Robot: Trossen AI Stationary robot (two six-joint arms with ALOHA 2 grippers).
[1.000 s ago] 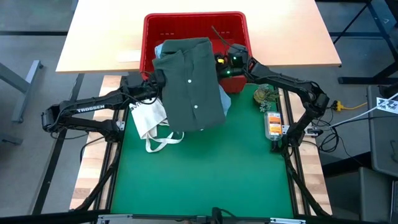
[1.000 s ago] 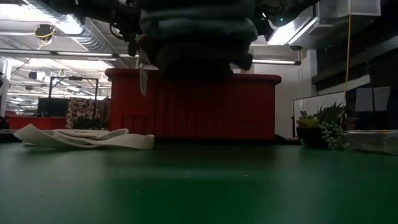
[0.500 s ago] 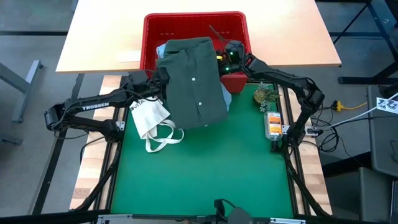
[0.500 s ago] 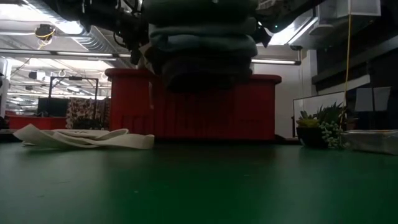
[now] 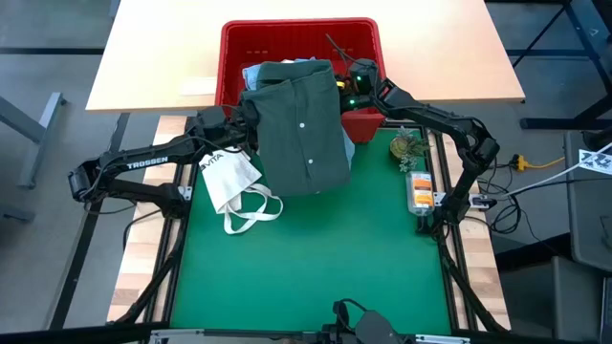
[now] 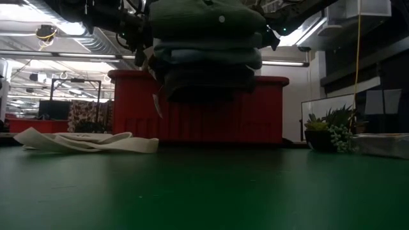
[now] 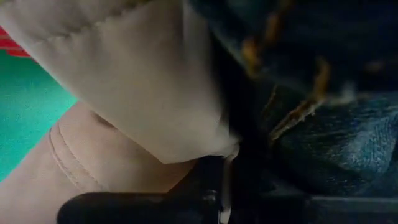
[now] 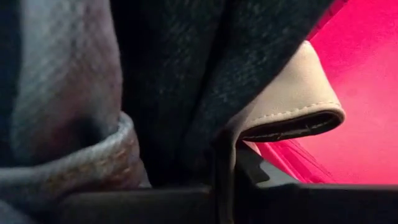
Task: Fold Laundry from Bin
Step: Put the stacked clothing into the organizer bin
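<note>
1. The laundry (image 5: 304, 124), a folded stack of soft garments topped by a dark olive-green buttoned shirt, hangs in the air between the two claws, above the near wall of the bin and the far end of the mat.
2. In the low view the stack (image 6: 208, 48) shows layers: olive on top, light blue denim under it, darker cloth lowest, all clear of the mat.
3. The left gripper (image 5: 241, 119) is clenched on the stack's left edge; its wrist view shows beige trouser cloth (image 7: 137, 81) and navy denim (image 7: 311, 93) pressed against the fingers.
4. The right gripper (image 5: 352, 88) is clenched on the stack's right edge, just over the bin's rim.
5. The large rectangular red plastic bin (image 5: 239, 43) sits directly beyond both claws.
6. A white cloth tote bag (image 5: 234, 186) with looped straps lies on the green mat (image 5: 316, 268), just below the left claw.
7. A small potted plant (image 5: 409, 148) stands beside the right arm.
</note>
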